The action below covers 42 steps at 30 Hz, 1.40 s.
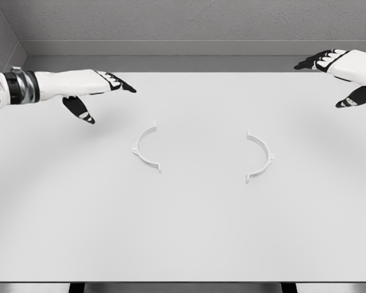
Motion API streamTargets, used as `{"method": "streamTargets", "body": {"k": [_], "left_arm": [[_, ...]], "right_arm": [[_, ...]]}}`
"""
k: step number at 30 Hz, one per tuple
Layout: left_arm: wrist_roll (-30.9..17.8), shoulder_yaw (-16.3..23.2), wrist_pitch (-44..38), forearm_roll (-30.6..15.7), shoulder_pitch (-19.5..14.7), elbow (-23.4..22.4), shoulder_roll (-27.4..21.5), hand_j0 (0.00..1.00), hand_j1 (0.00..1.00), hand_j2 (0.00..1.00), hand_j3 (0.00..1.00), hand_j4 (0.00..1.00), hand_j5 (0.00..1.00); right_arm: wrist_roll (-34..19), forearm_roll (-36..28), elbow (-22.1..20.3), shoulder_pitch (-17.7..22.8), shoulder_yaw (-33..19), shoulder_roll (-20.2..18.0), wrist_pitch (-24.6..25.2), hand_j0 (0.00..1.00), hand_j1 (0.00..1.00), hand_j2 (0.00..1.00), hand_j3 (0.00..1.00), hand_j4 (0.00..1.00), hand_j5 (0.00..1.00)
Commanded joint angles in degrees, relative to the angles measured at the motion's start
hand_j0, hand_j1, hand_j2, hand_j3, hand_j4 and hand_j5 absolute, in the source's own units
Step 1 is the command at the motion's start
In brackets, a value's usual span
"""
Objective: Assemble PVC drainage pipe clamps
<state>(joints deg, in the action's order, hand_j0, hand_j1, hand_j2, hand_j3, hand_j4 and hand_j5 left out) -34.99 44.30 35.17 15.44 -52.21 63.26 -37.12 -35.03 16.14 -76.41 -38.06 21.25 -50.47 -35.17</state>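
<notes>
Still untouched: two clamp halves (146, 147) (260, 157) well apart on bench (183, 232); left robot hand (100, 91) and right robot hand (341, 76) spread, empty. Could skid thin halves sideways if pinched unevenly.

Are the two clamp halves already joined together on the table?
No, the left clamp half and right clamp half lie apart with bare table between.

Left hand (88, 88) stretched forward, fingers spread, thumb hanging down. Right hand (341, 72) likewise extended, fingers open, thumb below palm. Both holding nothing.
</notes>
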Motion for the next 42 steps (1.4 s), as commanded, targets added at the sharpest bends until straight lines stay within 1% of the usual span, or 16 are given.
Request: {"method": "streamTargets", "body": {"k": [1, 4, 6, 7, 10, 11, 12, 15, 16, 21, 24, 28, 32, 35, 38, 42], "left_arm": [[0.0, -0.3, -0.2, 0.9, 0.0, -0.2, 1.8, 1.0, 1.0, 1.0, 1.0, 1.0, 1.0], [0.0, -0.4, -0.2, 3.2, 0.2, -0.4, 2.8, 1.0, 1.0, 1.0, 1.0, 1.0, 1.0], [0.0, -0.3, -0.2, 9.5, 0.1, -2.1, 6.2, 1.0, 1.0, 1.0, 1.0, 1.0, 1.0], [0.0, -0.3, -0.2, 10.9, 0.1, -2.3, 7.4, 1.0, 1.0, 1.0, 1.0, 1.0, 1.0], [0.0, 0.0, -0.2, 12.0, 0.3, -2.5, 9.9, 1.0, 1.0, 1.0, 1.0, 1.0, 1.0], [0.0, 0.1, -0.2, 12.2, 0.4, -3.7, 10.7, 1.0, 1.0, 1.0, 1.0, 1.0, 1.0], [0.0, -0.2, -0.2, 13.9, 0.4, -4.8, 11.6, 1.0, 1.0, 1.0, 1.0, 1.0, 1.0], [0.0, -0.3, -0.2, 18.7, 0.2, -5.6, 14.5, 1.0, 1.0, 1.0, 1.0, 1.0, 1.0], [0.0, -0.3, -0.2, 20.3, 0.2, -5.6, 15.0, 1.0, 1.0, 1.0, 1.0, 1.0, 1.0], [0.0, -0.2, -0.2, 22.7, 0.3, -5.6, 15.8, 1.0, 1.0, 1.0, 1.0, 1.0, 1.0], [0.0, -0.1, -0.2, 22.8, 0.3, -5.6, 16.2, 1.0, 1.0, 1.0, 1.0, 1.0, 1.0], [0.0, 0.0, -0.2, 22.9, 0.3, -5.9, 16.2, 1.0, 1.0, 1.0, 1.0, 1.0, 1.0], [0.0, 0.0, -0.2, 22.9, 0.4, -7.1, 16.3, 1.0, 1.0, 1.0, 1.0, 1.0, 1.0], [0.0, 0.0, -0.2, 23.0, 0.3, -7.5, 16.6, 1.0, 1.0, 1.0, 1.0, 1.0, 1.0], [0.0, 0.1, -0.2, 23.0, 0.4, -7.5, 16.8, 1.0, 1.0, 1.0, 1.0, 1.0, 1.0], [0.0, 0.3, -0.2, 23.2, 0.4, -7.5, 17.9, 1.0, 1.0, 1.0, 1.0, 1.0, 1.0]], "right_arm": [[0.0, -0.3, -0.2, -0.1, 0.0, -0.1, 0.2, 1.0, 1.0, 1.0, 1.0, 1.0, 1.0], [0.0, -0.5, -0.2, -0.1, -0.1, -0.1, 0.2, 1.0, 1.0, 1.0, 1.0, 1.0, 1.0], [0.0, -1.1, -0.2, 0.2, -0.2, -0.5, 0.2, 1.0, 1.0, 1.0, 1.0, 1.0, 1.0], [0.0, -1.6, -0.1, 1.5, -0.8, -0.8, 0.2, 1.0, 1.0, 1.0, 1.0, 1.0, 1.0], [0.0, -10.3, 1.2, 6.6, -0.9, -0.9, 0.2, 1.0, 1.0, 1.0, 1.0, 1.0, 1.0], [0.0, -11.2, 1.4, 8.6, -0.9, -0.8, 0.2, 1.0, 1.0, 1.0, 1.0, 1.0, 1.0], [0.0, -11.4, 1.4, 9.9, -0.7, -0.3, 0.2, 1.0, 1.0, 1.0, 1.0, 1.0, 1.0], [0.0, -14.3, 1.2, 11.5, -0.2, 0.6, 0.2, 1.0, 1.0, 1.0, 1.0, 1.0, 1.0], [0.0, -14.3, 1.2, 11.7, 0.0, 2.4, 0.2, 1.0, 1.0, 1.0, 1.0, 1.0, 1.0], [0.0, -13.9, 1.3, 11.6, 1.8, 4.0, 0.2, 1.0, 1.0, 1.0, 1.0, 1.0, 1.0], [0.0, -13.9, 1.3, 11.7, 1.9, 4.2, 0.2, 1.0, 1.0, 1.0, 1.0, 1.0, 1.0], [0.0, -13.1, 1.8, 11.3, 2.3, 6.6, 0.2, 1.0, 1.0, 1.0, 1.0, 1.0, 1.0], [0.0, -11.0, 5.0, 10.5, 2.9, 8.8, 0.2, 1.0, 1.0, 1.0, 1.0, 1.0, 1.0], [0.0, -10.7, 6.0, 10.2, 3.0, 9.1, 0.2, 1.0, 1.0, 1.0, 1.0, 1.0, 1.0], [0.0, -10.7, 7.9, 8.8, 5.1, 9.6, 0.2, 1.0, 1.0, 1.0, 1.0, 1.0, 1.0], [0.0, -10.5, 8.6, 8.0, 6.3, 10.9, 0.2, 1.0, 1.0, 1.0, 1.0, 1.0, 1.0]]}}
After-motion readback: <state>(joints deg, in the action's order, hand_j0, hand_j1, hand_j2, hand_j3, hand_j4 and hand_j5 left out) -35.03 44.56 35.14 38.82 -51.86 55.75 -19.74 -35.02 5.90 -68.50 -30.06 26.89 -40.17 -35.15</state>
